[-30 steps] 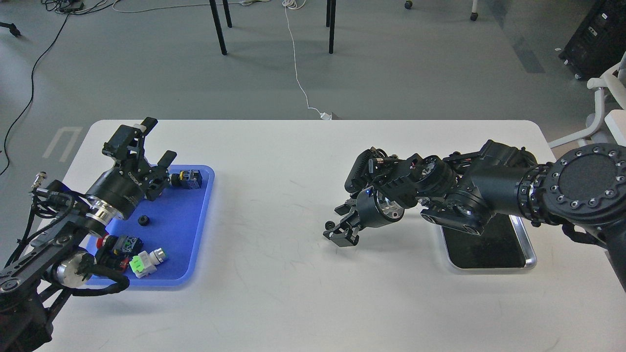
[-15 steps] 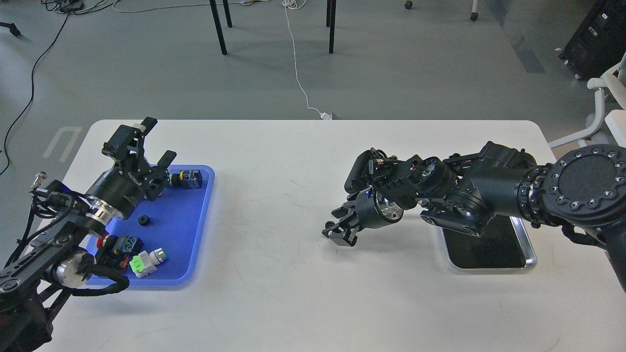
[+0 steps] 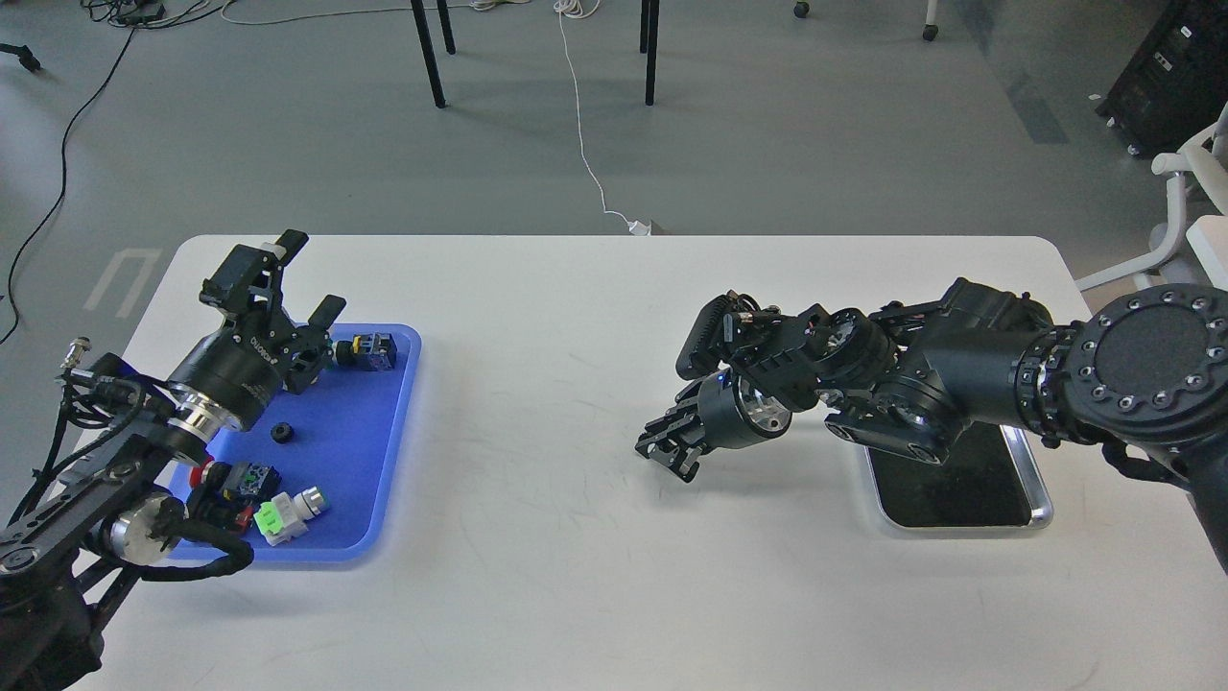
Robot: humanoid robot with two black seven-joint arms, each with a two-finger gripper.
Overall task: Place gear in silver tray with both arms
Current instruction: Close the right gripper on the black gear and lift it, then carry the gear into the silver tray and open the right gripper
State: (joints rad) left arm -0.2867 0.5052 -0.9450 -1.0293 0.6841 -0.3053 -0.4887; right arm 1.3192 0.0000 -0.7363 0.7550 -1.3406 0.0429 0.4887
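My right gripper (image 3: 665,449) is low over the middle of the white table, with its fingers closed together on a small black gear that is almost hidden between them. The silver tray (image 3: 1041,499) lies to its right, partly under my right forearm, and its dark floor is bare where it shows. My left gripper (image 3: 309,276) is open and empty above the far left corner of the blue tray (image 3: 384,499). A second small black gear (image 3: 281,433) lies on the blue tray.
The blue tray also holds a yellow and black switch (image 3: 372,350), a green and white part (image 3: 285,512) and a red-capped part (image 3: 230,478). A white chair (image 3: 1190,202) stands past the table's right edge.
My right gripper's fingers have closed from wide apart around the small gear on the table, which no longer shows apart from them. The left arm has not moved.
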